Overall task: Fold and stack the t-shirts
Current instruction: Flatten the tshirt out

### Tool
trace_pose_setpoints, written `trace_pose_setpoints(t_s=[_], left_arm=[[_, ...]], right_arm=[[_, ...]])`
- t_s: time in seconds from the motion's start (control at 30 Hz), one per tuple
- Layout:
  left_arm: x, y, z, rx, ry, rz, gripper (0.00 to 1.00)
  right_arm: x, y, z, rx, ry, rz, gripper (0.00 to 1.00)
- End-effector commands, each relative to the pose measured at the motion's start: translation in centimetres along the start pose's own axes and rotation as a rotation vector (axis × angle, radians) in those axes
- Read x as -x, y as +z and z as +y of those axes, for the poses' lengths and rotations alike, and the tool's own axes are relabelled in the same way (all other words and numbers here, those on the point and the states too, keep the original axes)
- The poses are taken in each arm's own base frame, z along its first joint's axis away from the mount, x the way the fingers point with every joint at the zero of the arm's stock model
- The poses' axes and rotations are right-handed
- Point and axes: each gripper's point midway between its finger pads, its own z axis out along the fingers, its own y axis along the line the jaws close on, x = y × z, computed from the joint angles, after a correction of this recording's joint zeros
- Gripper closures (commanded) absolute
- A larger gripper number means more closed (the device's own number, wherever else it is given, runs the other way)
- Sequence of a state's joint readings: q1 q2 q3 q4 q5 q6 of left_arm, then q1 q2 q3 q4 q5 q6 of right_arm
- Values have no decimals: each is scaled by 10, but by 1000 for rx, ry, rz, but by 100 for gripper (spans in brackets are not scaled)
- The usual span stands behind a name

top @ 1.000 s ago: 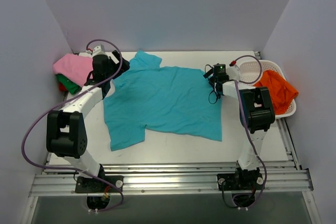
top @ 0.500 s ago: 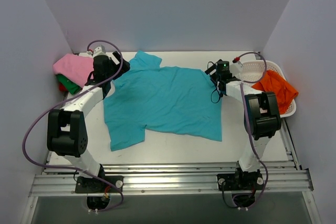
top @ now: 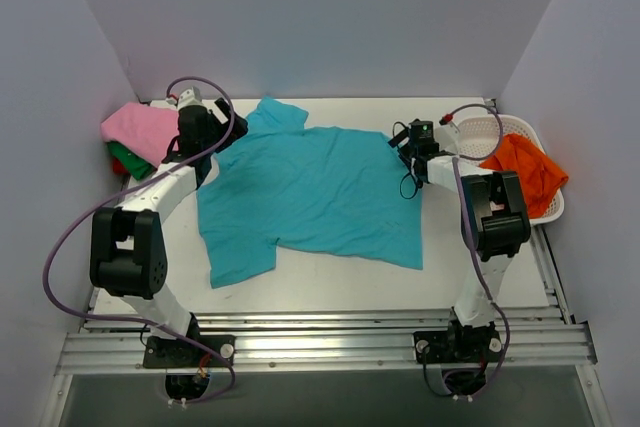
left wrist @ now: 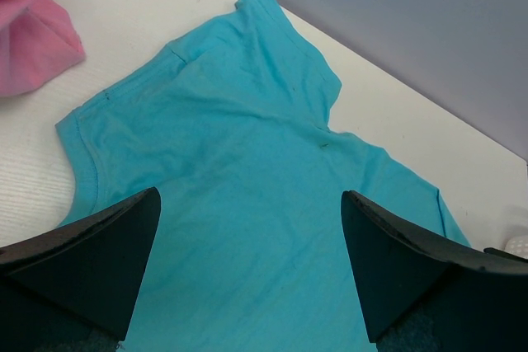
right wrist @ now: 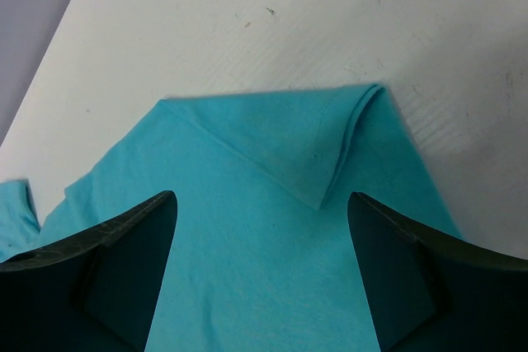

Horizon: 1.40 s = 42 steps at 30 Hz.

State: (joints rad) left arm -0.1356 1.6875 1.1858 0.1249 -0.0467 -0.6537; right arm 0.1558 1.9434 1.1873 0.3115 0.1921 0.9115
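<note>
Spread flat mid-worktop (top: 330, 282) lies the teal shirt (top: 310, 197), sleeves to the left; pink shirt (top: 140, 127) and green shirt (top: 128, 159) are piled far left, and the orange shirt (top: 525, 169) is draped on the basket (top: 480, 130) at right. The L claw (left wrist: 249, 195) is above the sleeve end w/ fingers apart, gripping nothing. The R claw (right wrist: 262, 197), also apart and empty, is above the opposite far corner, where the hem is folded over.

Teal t-shirt (top: 310, 192), pink t-shirt (top: 140, 127), orange t-shirt (top: 525, 169), white basket (top: 480, 130).
</note>
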Motion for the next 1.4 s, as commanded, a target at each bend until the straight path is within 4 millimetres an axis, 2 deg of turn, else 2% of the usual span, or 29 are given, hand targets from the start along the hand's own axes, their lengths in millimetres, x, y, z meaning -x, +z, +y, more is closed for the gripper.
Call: trace_pose_setpoints(t_s=[0.0,0.33,0.77,0.93,1.03,1.13,1.2,1.23,1.33,1.37], left_arm=[[17,3,-12,-45,-3,-51,0],[16,5,-13,-47,-2,-48,0],[16,8,-12,-42,3,-50,0],[16,10,-12,-42,4,-50,0],[14,11,-10,-37,4,-46,0],[14,11,-10,-38,6,-45,0],[14,12,-10,-36,6,-45,0],[14,12,-10,-36,6,-45,0],[13,13,-9,-34,6,-42,0],[13,13,-9,-34,6,-42,0]], right_arm=[[-2,11,-2,-4,7,2,20],[-6,27,-6,-18,0,7,22],[-1,34,7,9,7,5,23],[1,38,12,19,7,5,27],[-4,42,9,13,6,13,31],[-12,44,2,12,6,26,44],[-17,45,-2,13,5,38,62],[-20,46,-6,11,7,43,78],[-26,48,-12,8,6,61,99],[-28,49,-15,3,4,64,100]])
